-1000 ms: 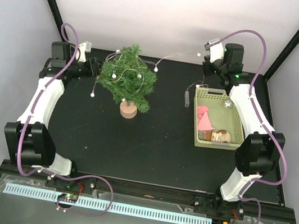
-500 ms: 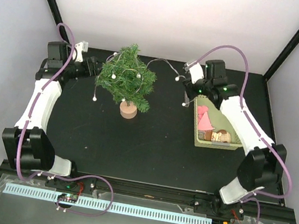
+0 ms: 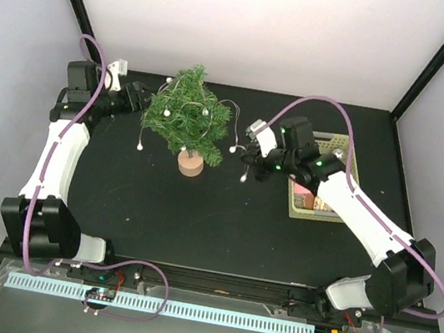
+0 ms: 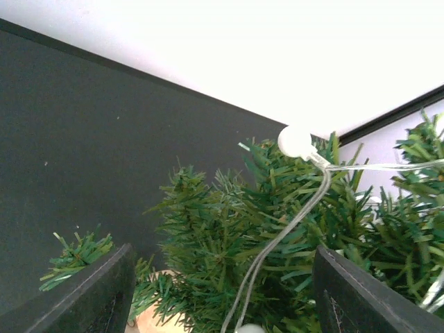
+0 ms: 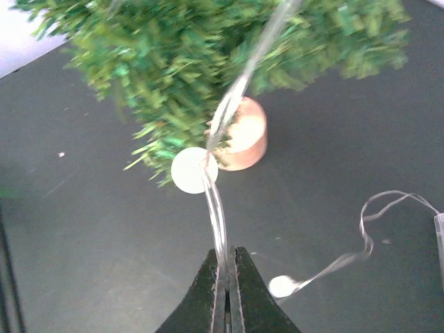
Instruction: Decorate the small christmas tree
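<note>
Branches of the small christmas tree are seen toward the rear left of the black worktop, upright on a round wooden base. A light string with white bulbs is draped over the needles. The left gripper is held at the tree's left side, jaws spread wide, with needles and wire loose between them. The right gripper, just right of the tree, is pinched closed on the string's clear wire. A pale green basket is partly covered by the right arm.
</note>
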Robot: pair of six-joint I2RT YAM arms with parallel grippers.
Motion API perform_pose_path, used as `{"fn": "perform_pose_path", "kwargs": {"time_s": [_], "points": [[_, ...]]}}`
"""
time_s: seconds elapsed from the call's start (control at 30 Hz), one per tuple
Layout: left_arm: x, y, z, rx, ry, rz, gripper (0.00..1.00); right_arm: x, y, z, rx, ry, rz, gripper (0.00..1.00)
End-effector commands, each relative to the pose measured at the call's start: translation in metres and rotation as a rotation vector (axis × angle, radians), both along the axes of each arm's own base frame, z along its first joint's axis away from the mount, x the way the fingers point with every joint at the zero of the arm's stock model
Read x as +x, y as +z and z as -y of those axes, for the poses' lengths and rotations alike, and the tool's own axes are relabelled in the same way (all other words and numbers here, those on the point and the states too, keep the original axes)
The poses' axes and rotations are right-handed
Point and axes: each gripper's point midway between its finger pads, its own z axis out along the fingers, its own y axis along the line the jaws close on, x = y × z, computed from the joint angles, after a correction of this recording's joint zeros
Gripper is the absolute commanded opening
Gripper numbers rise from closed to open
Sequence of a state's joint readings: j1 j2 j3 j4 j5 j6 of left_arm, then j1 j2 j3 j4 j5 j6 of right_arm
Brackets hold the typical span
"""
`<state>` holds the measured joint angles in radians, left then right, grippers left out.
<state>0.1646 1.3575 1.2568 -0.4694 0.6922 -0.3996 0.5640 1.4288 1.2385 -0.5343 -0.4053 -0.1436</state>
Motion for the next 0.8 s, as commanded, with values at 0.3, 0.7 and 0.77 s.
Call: {"fn": "perform_pose_path", "kwargs": {"time_s": [0.3, 0.7, 0.77], "points": [[0.004, 0.032, -0.021, -0.006, 0.151, 0.078, 0.73, -0.050, 0.029, -0.058, 0.342, 0.119, -0.058, 0.01], [-0.006, 0.036, -0.044, 0.046, 0.292, 0.130, 0.76, -0.065, 0.030, -0.100, 0.487, 0.068, -0.101, 0.01], [-0.010, 0.036, -0.050, 0.074, 0.328, 0.141, 0.77, -0.064, 0.026, -0.107, 0.496, 0.041, -0.104, 0.01]]}}
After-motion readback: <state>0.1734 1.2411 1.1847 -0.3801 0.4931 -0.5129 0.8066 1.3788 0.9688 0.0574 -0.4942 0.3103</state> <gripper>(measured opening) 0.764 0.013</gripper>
